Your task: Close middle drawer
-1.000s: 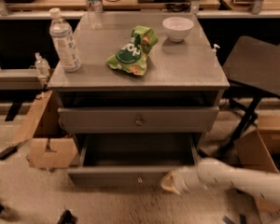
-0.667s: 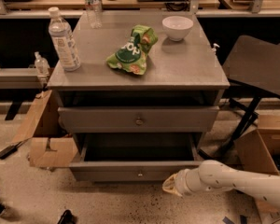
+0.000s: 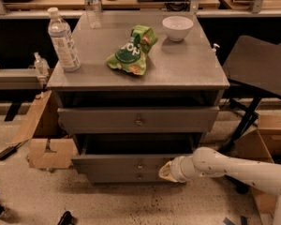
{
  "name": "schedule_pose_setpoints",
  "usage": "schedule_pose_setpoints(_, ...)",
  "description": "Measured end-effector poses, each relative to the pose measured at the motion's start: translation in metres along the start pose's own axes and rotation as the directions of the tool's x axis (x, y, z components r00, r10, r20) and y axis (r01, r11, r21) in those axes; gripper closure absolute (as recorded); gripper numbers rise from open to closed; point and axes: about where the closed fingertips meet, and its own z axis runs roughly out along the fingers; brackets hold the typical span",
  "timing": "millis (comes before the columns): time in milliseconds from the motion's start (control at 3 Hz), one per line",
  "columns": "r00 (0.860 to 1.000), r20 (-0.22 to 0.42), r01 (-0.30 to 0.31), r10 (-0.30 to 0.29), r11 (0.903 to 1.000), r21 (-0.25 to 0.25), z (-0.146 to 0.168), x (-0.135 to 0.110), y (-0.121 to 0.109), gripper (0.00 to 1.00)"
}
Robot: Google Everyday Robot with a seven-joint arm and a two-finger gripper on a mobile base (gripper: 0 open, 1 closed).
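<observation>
The middle drawer [image 3: 107,163] of the grey cabinet [image 3: 196,78] is a low flat front with a small brass knob [image 3: 140,165]. It stands well out from the cabinet, with a dark gap above it. My gripper [image 3: 166,171], on a white arm [image 3: 234,168] coming in from the right, is pressed against the right part of that front. The taller upper drawer front [image 3: 98,120] sits above. The narrower lowest front [image 3: 117,176] sits just below.
On the cabinet top are a water bottle [image 3: 63,41], a second bottle [image 3: 92,6], a green snack bag [image 3: 131,53] and a white bowl [image 3: 177,27]. A black chair [image 3: 262,64] stands right. Cardboard boxes lie left [image 3: 47,151] and right [image 3: 269,135].
The middle drawer has slid part of the way into the cabinet. My gripper has moved forward with it, staying against its front.
</observation>
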Motion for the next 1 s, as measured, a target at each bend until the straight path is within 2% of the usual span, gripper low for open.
schedule_pose_setpoints(667,1.0,0.0,0.02,-0.02,0.9972,0.073,0.006,-0.02,-0.074,1.0)
schedule_pose_setpoints(1000,1.0,0.0,0.02,-0.02,0.9972,0.073,0.006,-0.02,-0.074,1.0)
